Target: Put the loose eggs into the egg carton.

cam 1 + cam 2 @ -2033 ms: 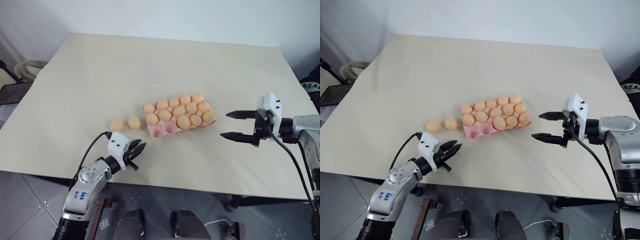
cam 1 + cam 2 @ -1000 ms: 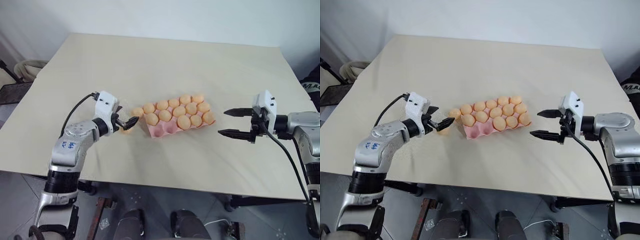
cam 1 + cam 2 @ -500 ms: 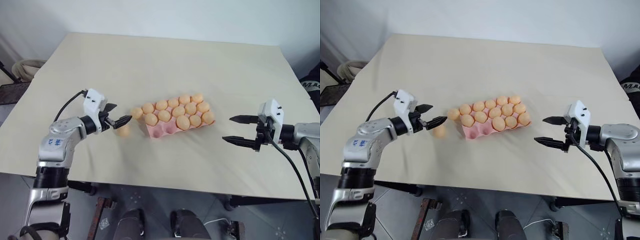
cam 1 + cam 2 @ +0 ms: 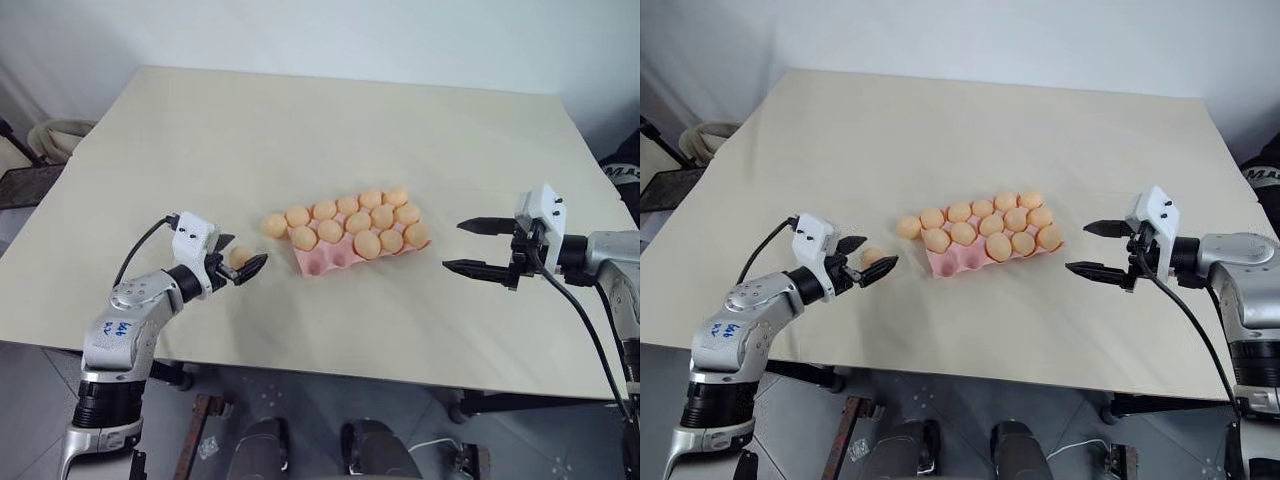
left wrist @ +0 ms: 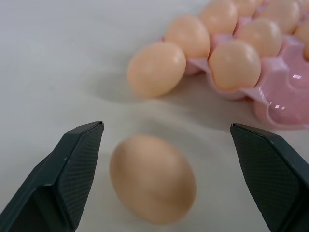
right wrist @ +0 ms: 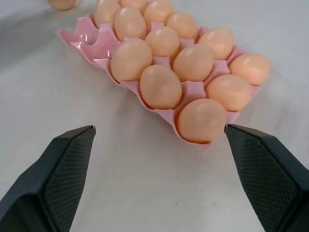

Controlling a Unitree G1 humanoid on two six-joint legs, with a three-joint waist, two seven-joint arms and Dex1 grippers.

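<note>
Two loose eggs [image 5: 153, 177] (table) beside egg carton [image 4: 330, 262].

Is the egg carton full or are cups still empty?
Not full. The egg carton has bare pink cups at its end nearest the left pincer, and two loose eggs lie on the table.

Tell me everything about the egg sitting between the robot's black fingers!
The loose egg is small, smooth and pale orange-peach, with a matte shell showing no cracks. It lies on its side on the beige table, apart from the pink egg carton and from another loose egg that rests against the carton's corner. The left gripper has its two black fingers spread wide on either side of it. They do not seem to touch it, so it is not yet gripped.
</note>
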